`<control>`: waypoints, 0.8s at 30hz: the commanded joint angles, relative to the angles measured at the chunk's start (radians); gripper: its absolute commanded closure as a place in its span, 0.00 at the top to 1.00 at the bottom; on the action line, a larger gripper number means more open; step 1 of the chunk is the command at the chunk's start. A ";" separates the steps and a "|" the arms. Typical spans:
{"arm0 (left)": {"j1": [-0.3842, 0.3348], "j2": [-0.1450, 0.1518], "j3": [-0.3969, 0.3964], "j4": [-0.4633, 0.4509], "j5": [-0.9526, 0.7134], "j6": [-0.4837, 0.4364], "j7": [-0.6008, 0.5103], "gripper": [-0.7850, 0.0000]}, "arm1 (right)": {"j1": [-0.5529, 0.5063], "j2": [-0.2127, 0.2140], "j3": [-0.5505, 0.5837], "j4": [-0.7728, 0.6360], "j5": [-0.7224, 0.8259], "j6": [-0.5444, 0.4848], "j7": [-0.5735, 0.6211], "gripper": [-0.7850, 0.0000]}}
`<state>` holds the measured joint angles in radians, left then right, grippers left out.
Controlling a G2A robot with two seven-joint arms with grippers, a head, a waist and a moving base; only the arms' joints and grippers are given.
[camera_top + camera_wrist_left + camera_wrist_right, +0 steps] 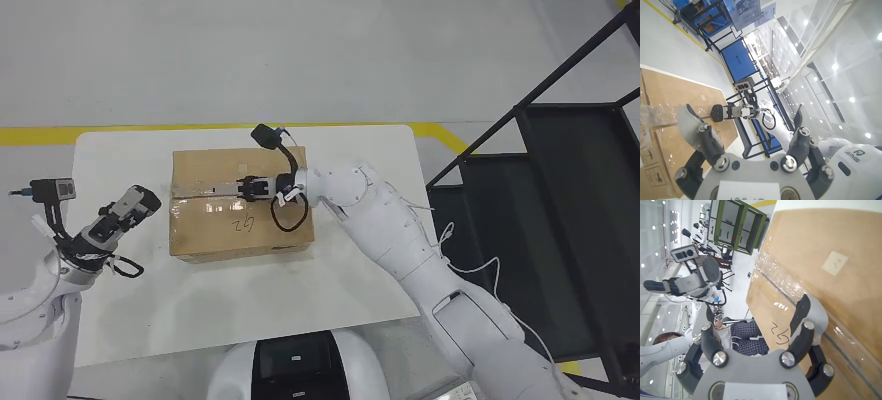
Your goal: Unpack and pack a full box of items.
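A closed cardboard box (240, 235) sits mid-table, its top seam sealed with clear tape (780, 285). My right gripper (222, 188) hovers over the box top along that seam. It is open, and one of its fingertips (802, 308) rests on the tape while the other is up in the air above the box. The left wrist view shows the right gripper (717, 113) at the box's top (677, 91). My left gripper (143, 200) is held beside the box's left end, apart from it and open with nothing between its fingers (687, 113).
The white table (350, 270) has bare room left of and in front of the box. A black metal staircase (560, 200) stands off the table's right side.
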<state>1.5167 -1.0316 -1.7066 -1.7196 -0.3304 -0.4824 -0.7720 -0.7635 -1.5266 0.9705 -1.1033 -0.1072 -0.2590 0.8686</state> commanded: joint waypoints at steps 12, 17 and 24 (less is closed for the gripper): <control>-0.264 -0.019 0.225 0.257 0.068 0.098 0.001 1.00 | -0.276 0.087 0.291 -0.420 0.044 -0.056 0.019 1.00; -0.310 -0.027 0.266 0.358 0.105 0.079 0.039 1.00 | -0.376 0.109 0.364 -0.510 0.073 -0.066 0.027 1.00; -0.288 -0.020 0.236 0.387 0.138 0.042 0.055 1.00 | -0.430 0.122 0.393 -0.523 0.168 -0.112 0.021 1.00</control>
<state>1.2171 -1.0539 -1.4592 -1.3269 -0.1915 -0.4342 -0.7164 -1.1898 -1.4058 1.3631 -1.6264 0.0412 -0.3598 0.8901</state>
